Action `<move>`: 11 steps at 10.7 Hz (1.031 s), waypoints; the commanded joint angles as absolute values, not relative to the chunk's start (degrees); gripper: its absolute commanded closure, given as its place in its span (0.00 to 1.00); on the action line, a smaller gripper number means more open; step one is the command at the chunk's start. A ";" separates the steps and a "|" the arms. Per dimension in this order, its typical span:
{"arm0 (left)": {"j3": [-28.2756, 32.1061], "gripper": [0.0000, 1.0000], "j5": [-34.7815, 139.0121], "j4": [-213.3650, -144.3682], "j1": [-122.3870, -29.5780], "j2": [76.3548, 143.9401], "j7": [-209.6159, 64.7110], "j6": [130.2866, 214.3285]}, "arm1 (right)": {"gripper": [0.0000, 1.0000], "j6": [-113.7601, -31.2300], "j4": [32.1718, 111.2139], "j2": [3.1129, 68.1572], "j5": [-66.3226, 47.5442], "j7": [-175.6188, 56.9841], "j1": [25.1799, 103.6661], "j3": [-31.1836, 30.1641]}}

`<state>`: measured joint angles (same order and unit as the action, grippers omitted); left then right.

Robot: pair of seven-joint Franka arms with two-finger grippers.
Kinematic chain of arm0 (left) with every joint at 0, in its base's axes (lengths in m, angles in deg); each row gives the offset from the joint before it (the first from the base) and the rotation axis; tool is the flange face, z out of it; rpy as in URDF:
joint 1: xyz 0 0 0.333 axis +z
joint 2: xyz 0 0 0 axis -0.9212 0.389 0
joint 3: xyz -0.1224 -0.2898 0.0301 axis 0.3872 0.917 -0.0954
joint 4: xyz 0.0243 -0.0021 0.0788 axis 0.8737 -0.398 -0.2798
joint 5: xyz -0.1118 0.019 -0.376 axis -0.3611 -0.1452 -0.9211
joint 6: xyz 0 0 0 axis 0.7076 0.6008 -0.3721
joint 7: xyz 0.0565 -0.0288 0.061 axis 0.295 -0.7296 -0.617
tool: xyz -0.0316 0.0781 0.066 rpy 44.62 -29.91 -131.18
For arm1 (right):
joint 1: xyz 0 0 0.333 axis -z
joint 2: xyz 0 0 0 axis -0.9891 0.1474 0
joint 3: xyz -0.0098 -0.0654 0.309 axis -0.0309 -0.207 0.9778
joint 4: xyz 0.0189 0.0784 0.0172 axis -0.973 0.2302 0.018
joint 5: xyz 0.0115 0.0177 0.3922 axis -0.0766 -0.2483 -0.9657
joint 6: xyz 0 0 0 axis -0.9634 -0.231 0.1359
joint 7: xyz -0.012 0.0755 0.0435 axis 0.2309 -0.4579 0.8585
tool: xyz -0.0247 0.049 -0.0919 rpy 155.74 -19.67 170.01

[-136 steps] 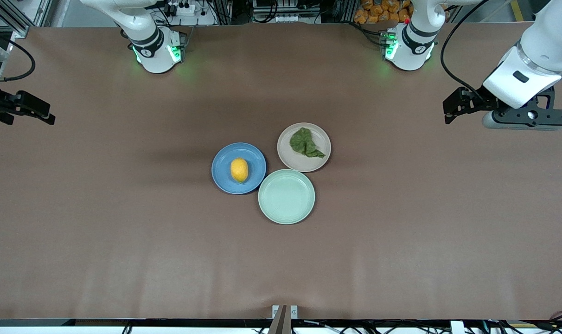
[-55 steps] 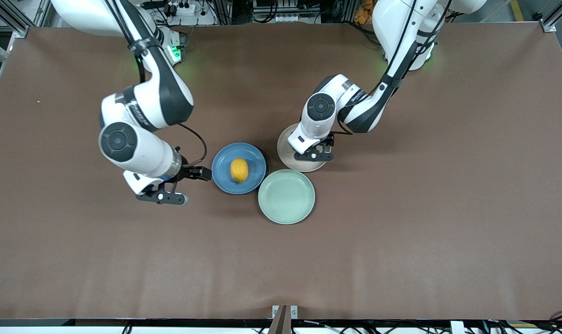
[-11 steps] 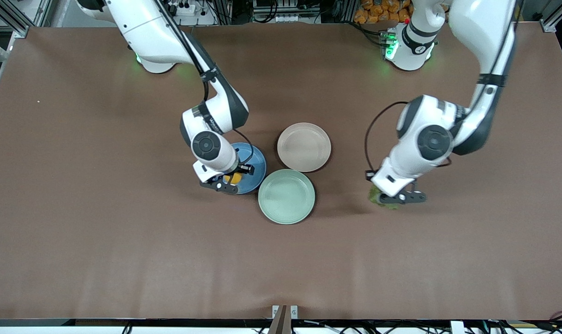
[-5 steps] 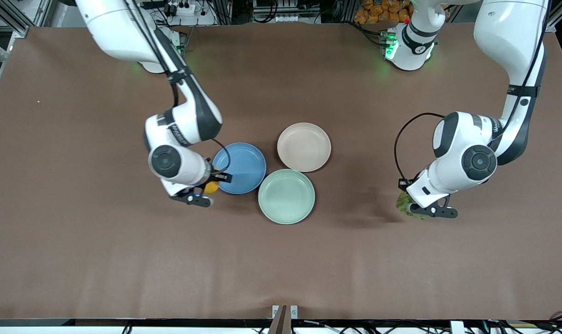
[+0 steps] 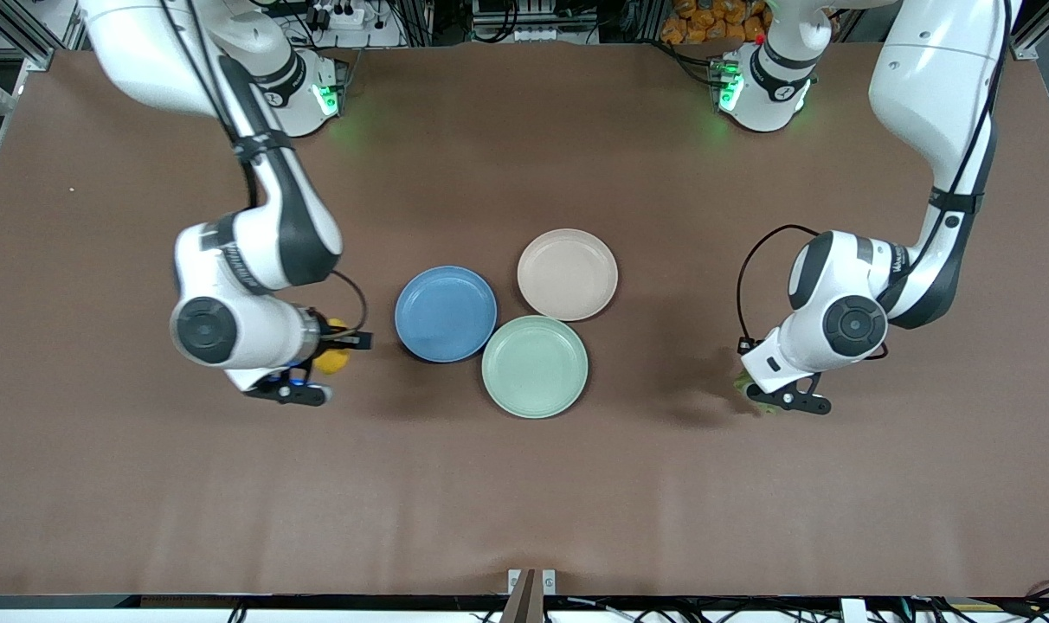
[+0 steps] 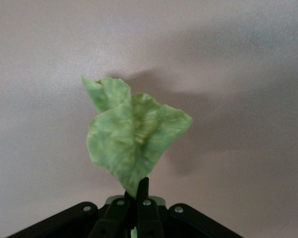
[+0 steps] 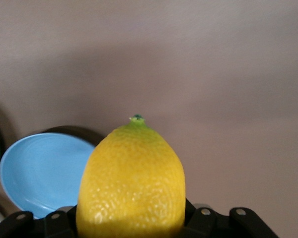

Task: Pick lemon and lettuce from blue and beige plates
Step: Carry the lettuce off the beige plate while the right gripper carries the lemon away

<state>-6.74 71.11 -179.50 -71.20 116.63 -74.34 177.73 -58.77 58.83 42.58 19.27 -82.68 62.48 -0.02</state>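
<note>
My right gripper (image 5: 321, 359) is shut on the yellow lemon (image 5: 332, 356) and holds it over bare table, toward the right arm's end from the blue plate (image 5: 446, 313). In the right wrist view the lemon (image 7: 131, 183) fills the jaws, with the blue plate (image 7: 39, 171) beside it. My left gripper (image 5: 754, 391) is shut on the green lettuce (image 5: 741, 381), over bare table toward the left arm's end from the plates. In the left wrist view the lettuce (image 6: 134, 141) hangs from the shut fingers (image 6: 143, 191). The blue plate and the beige plate (image 5: 568, 274) hold nothing.
A pale mint-green plate (image 5: 534, 366) sits nearer the front camera, touching the blue and beige plates. The brown table (image 5: 524, 493) stretches wide around the plates. Both arms' bases stand along the table's edge farthest from the front camera.
My right gripper has carried the lemon off the blue plate, toward the right arm's end. My left gripper with the lettuce has dropped much lower over the table.
</note>
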 commanded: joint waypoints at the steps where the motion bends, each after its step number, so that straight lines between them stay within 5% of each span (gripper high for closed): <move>1: -6.39 0.64 72.80 -178.47 -71.06 117.13 -75.56 176.79 | 0.45 -56.11 59.07 40.04 22.09 -76.85 66.21 0.81; 2: -6.30 0.01 72.71 -178.47 -71.24 117.13 -75.91 176.79 | 0.45 -55.49 59.15 39.51 22.97 -74.74 67.79 0.90; 7: -5.60 0.00 71.83 -180.31 -71.24 111.00 -74.77 176.87 | 0.45 -57.32 62.04 38.80 24.11 -63.49 74.22 0.81; 11: -5.60 0.00 66.15 -184.78 -70.36 104.32 -74.68 178.45 | 0.45 -71.28 74.69 35.64 25.70 -61.36 75.02 0.81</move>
<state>-5.82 69.39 -180.40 -71.03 108.51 -74.75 177.66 -67.12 68.22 39.29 24.46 -61.83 74.58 -0.04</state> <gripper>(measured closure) 0.000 0.449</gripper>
